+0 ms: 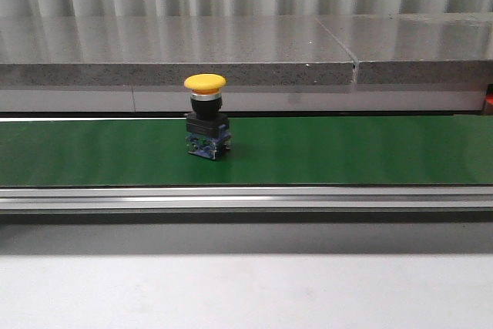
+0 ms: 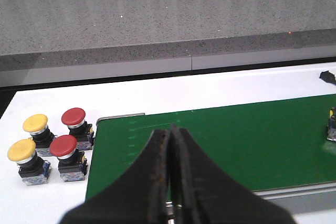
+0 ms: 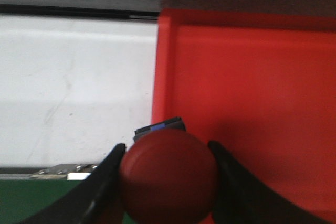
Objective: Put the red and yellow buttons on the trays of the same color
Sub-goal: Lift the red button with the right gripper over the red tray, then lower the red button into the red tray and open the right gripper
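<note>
Four spare buttons [image 2: 50, 142] are waiting on the white worktop [image 2: 220, 87] beside my left end effector [image 2: 170, 182], whose fingers are pressing together on nothing. I'm pinching a red button [image 3: 169, 174] in the right end effector [image 3: 167, 182], hovering at the red tray [image 3: 252, 103] edge, tray lying just ahead
</note>
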